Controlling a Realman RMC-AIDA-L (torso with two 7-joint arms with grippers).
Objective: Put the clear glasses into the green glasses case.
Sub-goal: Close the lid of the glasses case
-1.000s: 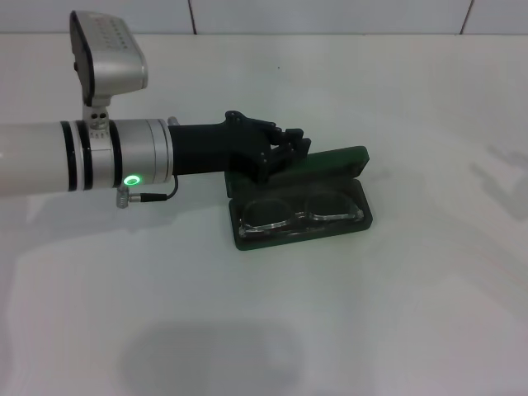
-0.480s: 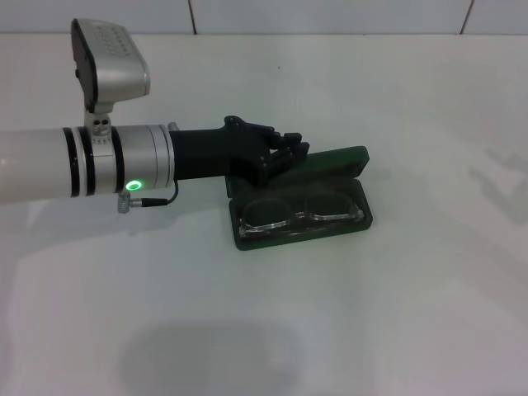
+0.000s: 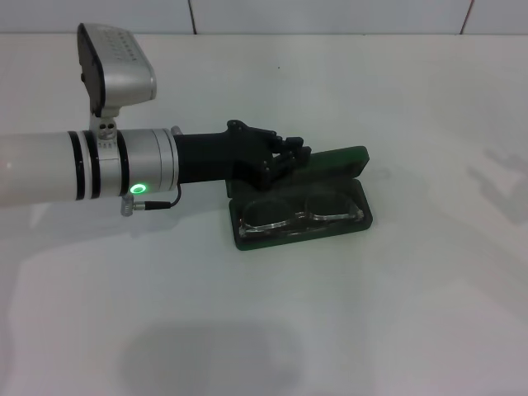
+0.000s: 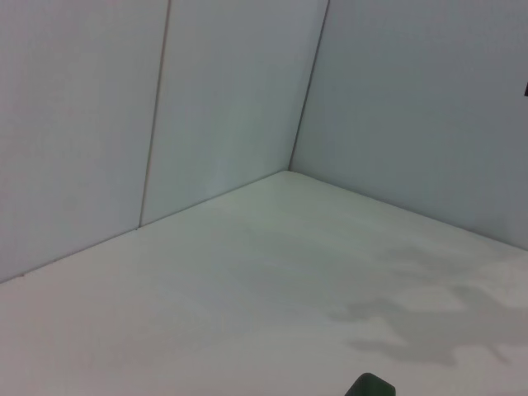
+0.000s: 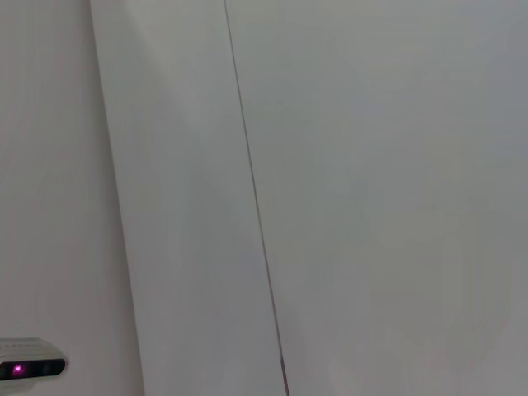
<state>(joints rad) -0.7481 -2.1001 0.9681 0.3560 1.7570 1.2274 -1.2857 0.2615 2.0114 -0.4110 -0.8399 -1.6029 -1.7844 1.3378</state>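
Observation:
The green glasses case (image 3: 301, 216) lies open at the table's middle, its lid (image 3: 330, 162) raised at a slant along the far side. The clear glasses (image 3: 301, 210) lie inside the lower tray, lenses up. My left gripper (image 3: 289, 154) reaches in from the left, slightly open, with its tips at the middle of the lid. A corner of the case (image 4: 370, 385) shows in the left wrist view. The right gripper is out of view.
The white table (image 3: 396, 313) spreads around the case. A white tiled wall (image 3: 330, 15) runs along the far edge. The right wrist view holds only wall panels and a small device with a magenta light (image 5: 29, 367).
My left arm has dipped slightly and its wrist has turned a little. The case and the glasses have not moved.

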